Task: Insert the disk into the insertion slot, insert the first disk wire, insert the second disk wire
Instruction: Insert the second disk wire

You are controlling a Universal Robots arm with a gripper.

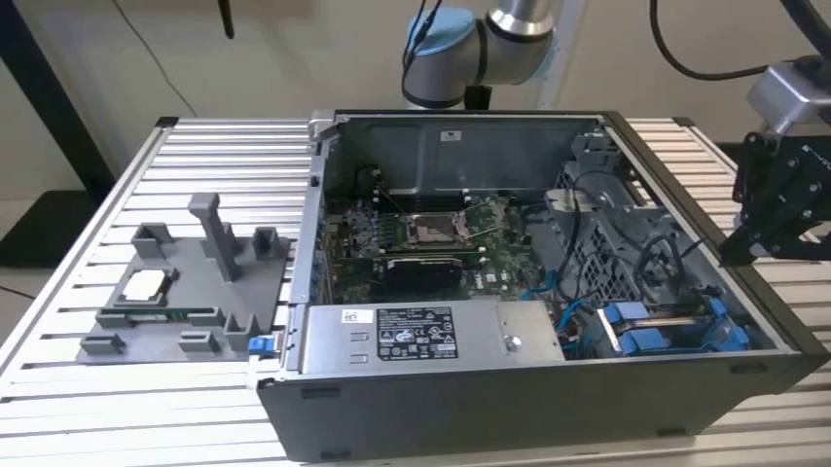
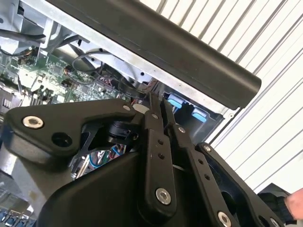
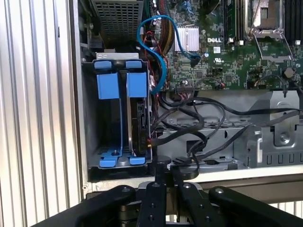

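The insertion slot [image 3: 90, 118] is a grey metal bay with blue parts in a corner of the open computer case, seen too in the exterior view [image 1: 663, 329]. The disk [image 3: 141, 120] stands on edge inside it, a dark slab between blue carrier tabs. The bay's other place holds a blue carrier [image 3: 108, 85]. A blue wire [image 3: 158, 52] loops from the board toward the bay, and loose black wires [image 3: 199, 130] lie beside it; I cannot tell whether any is plugged into the disk. My gripper [image 3: 166, 171] [image 2: 158, 106] [image 1: 738, 248] hangs shut and empty with its fingertips over the case wall's inner edge by the bay.
The case's dark rim [image 2: 189, 52] runs under my gripper by the bay. A grey labelled power-supply box [image 1: 429, 336] sits beside the bay, the green motherboard [image 1: 429, 238] behind it. A grey fixture [image 1: 182, 292] with small parts stands on the slatted table [image 1: 78, 389] at the exterior view's left.
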